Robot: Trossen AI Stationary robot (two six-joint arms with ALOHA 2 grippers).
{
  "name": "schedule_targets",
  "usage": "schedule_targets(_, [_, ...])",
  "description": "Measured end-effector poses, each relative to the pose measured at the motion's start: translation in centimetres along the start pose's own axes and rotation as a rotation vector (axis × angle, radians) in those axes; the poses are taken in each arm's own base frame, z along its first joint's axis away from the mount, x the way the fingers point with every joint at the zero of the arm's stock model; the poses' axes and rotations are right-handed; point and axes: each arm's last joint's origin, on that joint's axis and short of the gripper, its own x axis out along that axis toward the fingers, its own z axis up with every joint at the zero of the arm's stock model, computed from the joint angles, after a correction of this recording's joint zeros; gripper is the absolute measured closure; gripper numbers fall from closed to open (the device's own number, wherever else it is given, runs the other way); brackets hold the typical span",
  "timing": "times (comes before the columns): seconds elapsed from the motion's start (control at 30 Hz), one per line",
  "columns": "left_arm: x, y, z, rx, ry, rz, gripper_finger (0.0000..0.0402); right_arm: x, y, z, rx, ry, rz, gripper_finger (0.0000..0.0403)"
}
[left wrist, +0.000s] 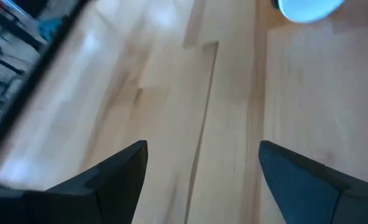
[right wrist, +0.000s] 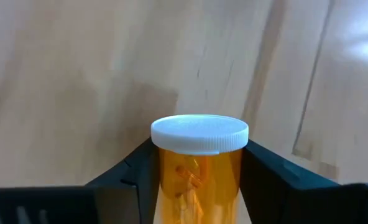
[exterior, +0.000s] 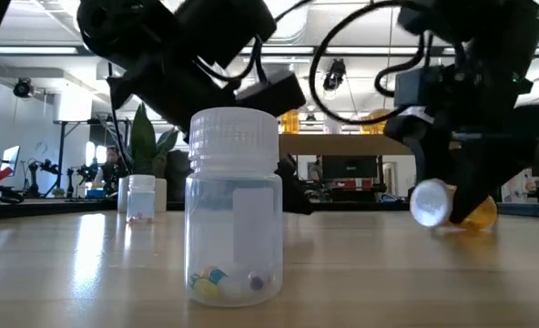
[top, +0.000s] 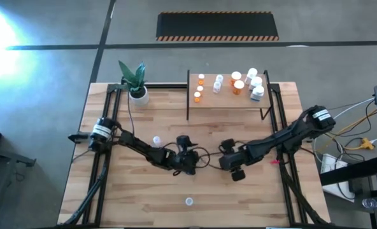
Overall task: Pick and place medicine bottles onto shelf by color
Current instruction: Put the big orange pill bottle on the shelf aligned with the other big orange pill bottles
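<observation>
Spanning the whole scene, the slatted wooden tabletop (top: 144, 197) carries the shelf (top: 230, 100) at its far edge, a small light-wood board between thin black posts, where roughly ten medicine bottles already stand: orange ones toward its left and centre, white ones clustered at its right. Left of the shelf stands a white plant pot (top: 138, 95) with a green plant.

Both dark arms meet near the table centre. The right gripper (top: 237, 173) is clamped on an orange bottle (right wrist: 199, 165); the right wrist view shows its white cap between the two fingers, and the low view shows the bottle lying on its side, low against the wood. The left gripper (top: 187, 164) hangs just beside it, jaws apart and empty over bare planks.

Two bottles remain loose: a clear bottle (exterior: 234, 205) with coloured pills near the front edge, upright, and a smaller clear one (top: 156, 140) behind the left arm.

Likely hazards, judged from this layout:
- the grip sits near the cap, so the orange bottle may pivot or slip during the lift;
- the two grippers are close, so the right arm's rise could brush the left;
- the shelf is crowded, and its front posts flank the approach, so a low or skewed entry might topple standing bottles.
</observation>
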Motion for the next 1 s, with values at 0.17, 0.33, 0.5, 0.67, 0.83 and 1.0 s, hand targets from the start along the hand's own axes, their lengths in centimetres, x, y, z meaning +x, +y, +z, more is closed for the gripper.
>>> schedule_targets(0.17, [-0.9,-1.0,0.6,0.015,-0.071,-0.014,0.0111,-1.2,-0.4,-1.2,0.201,-0.242,-0.069,0.0248])
schedule_targets(0.33, [-1.2,-1.2,1.0,0.021,-0.104,-0.012,0.0111,-3.3,-1.4,-2.8,0.427,-0.526,-0.274,0.0242])
schedule_targets(0.5, [-1.2,-1.2,1.0,0.025,-0.103,-0.004,0.0111,-6.7,-2.8,-3.8,0.594,-0.777,-0.609,0.0248])
schedule_targets(0.67, [-1.4,-1.1,1.2,0.025,-0.105,-0.005,0.0111,-9.5,-4.2,-4.8,0.664,-0.834,-0.939,0.0245])
schedule_targets(0.83, [-1.4,-1.1,1.2,0.022,-0.107,-0.005,0.0111,-10.1,-6.8,-5.9,0.739,-0.898,-0.986,0.0249])
schedule_targets(1.0, [-1.4,-1.0,1.2,0.038,-0.108,-0.004,0.0111,-9.1,-10.2,-7.7,0.831,-1.048,-0.932,0.0246])
